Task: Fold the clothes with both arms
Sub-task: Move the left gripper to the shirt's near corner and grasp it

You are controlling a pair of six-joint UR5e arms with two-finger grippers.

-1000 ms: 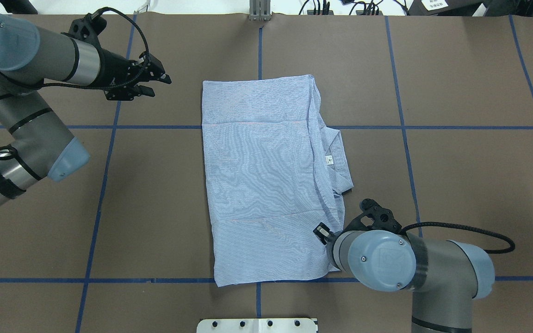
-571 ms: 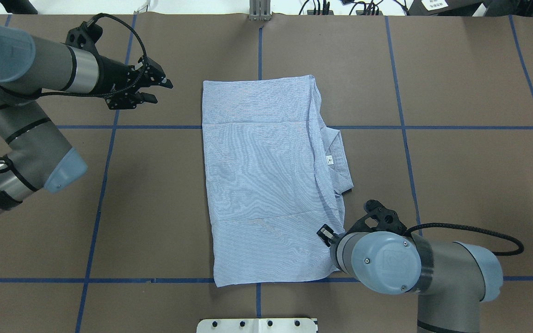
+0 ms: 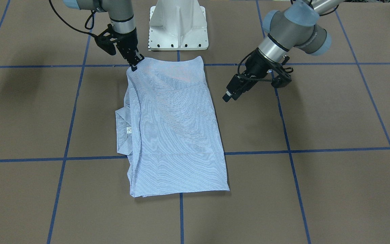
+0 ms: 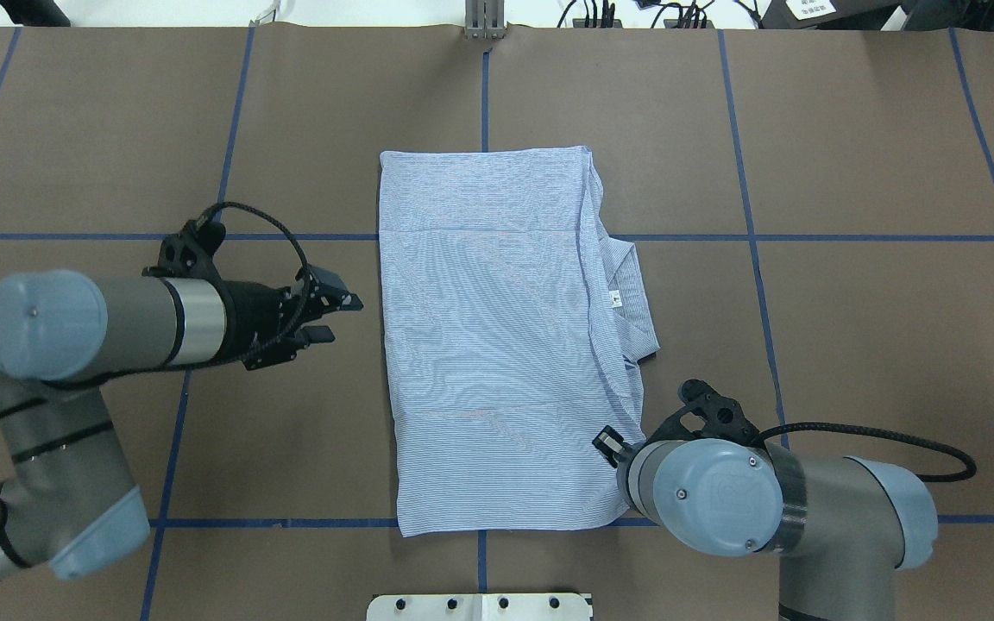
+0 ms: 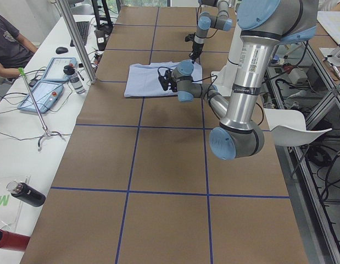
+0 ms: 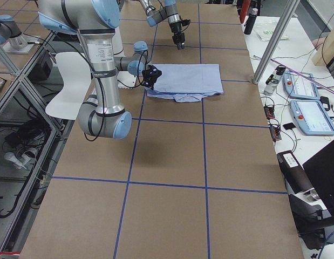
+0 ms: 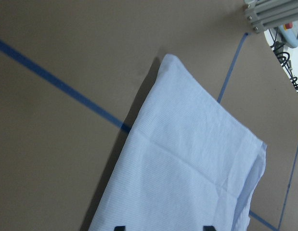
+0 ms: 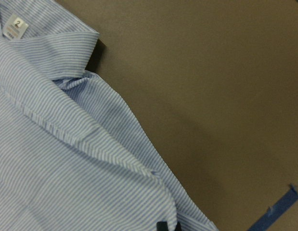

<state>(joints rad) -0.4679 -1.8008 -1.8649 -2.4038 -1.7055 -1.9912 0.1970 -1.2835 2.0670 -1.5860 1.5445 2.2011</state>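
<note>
The clothes are one light blue striped shirt [image 4: 488,345] [image 3: 174,135], lying folded into a long rectangle in the middle of the table. Its collar and white neck label [image 4: 613,298] [image 8: 15,26] stick out on the right side. My left gripper [image 4: 335,316] [image 3: 229,96] hovers open just off the shirt's left edge, about halfway along it. In the left wrist view its fingertips frame the shirt [image 7: 187,163]. My right gripper [image 4: 606,443] [image 3: 135,63] sits at the shirt's near right corner, shut on the cloth edge [image 8: 67,159], which is slightly raised there.
The white pedestal base [image 3: 178,23] stands just behind the shirt's near edge. Blue tape lines [image 4: 747,237] divide the brown table cover. A metal post [image 4: 484,17] stands at the far edge. A side desk with tablets [image 5: 46,82] and a seated person [image 5: 10,44] lies beyond it.
My left arm swung from beside the shirt's far left corner back toward the robot and now sits beside the middle of the left edge. The right gripper barely shifted at its corner.
</note>
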